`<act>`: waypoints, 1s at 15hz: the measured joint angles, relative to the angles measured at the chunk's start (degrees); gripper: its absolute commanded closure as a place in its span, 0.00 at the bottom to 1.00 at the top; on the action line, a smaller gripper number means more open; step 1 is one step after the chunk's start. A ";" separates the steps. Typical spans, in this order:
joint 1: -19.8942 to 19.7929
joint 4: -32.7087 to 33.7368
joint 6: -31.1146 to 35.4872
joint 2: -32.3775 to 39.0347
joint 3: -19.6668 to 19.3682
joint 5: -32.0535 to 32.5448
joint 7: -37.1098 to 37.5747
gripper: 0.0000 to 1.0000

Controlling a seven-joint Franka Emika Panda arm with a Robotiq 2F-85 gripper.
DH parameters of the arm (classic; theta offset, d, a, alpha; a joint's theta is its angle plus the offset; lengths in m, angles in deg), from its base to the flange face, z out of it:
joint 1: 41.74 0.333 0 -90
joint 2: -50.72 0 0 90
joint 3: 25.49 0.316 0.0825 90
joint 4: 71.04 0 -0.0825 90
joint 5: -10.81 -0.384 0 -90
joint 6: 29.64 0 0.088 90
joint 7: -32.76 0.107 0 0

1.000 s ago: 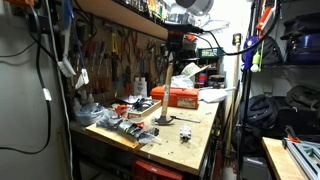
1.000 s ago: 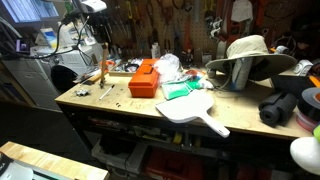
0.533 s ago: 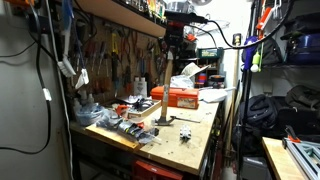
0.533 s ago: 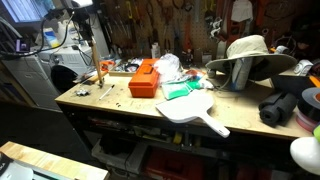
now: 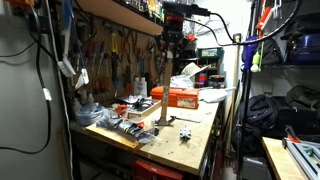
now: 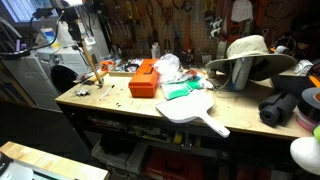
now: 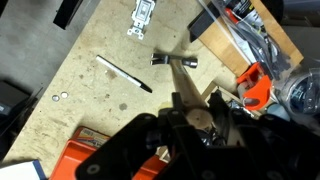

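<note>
My gripper (image 7: pixel 190 118) is shut on the top end of a wooden hammer handle (image 7: pixel 183 95). The hammer's metal head (image 7: pixel 175 62) rests on the plywood bench top (image 7: pixel 90 100) below. In an exterior view the gripper (image 5: pixel 166 48) is high above the bench and the handle (image 5: pixel 162 90) hangs down to the surface. In an exterior view the gripper (image 6: pixel 82 38) holds the handle (image 6: pixel 92 65) at a tilt near the bench's far end.
A white pen (image 7: pixel 123 74), a metal switch part (image 7: pixel 143 14) and small washers (image 7: pixel 58 97) lie near the hammer head. An orange box (image 5: pixel 173 97) stands beside it. An orange clamp (image 7: pixel 255 85), a white paddle board (image 6: pixel 195 108) and a hat (image 6: pixel 248 55) lie further along.
The arm's upper part has shifted sideways above the bench, and the handle has tilted with it. The hammer head has stayed on the bench top.
</note>
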 measured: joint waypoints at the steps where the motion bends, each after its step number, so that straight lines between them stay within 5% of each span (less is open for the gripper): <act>1: 0.15 0.00 -0.41 -0.07 0.30 0.00 0.19 0.92; 4: 0.38 0.00 -1.01 -0.18 0.91 0.01 0.50 0.84; 5: 0.44 0.00 -1.10 -0.19 0.95 0.02 0.53 0.42; 7: 0.45 -0.04 -1.18 -0.18 0.98 0.02 0.60 0.37; 12: 0.45 -3.92 -1.32 2.00 0.98 0.03 0.61 0.01; 15: 0.45 -4.87 -1.32 3.12 0.97 0.03 0.61 0.00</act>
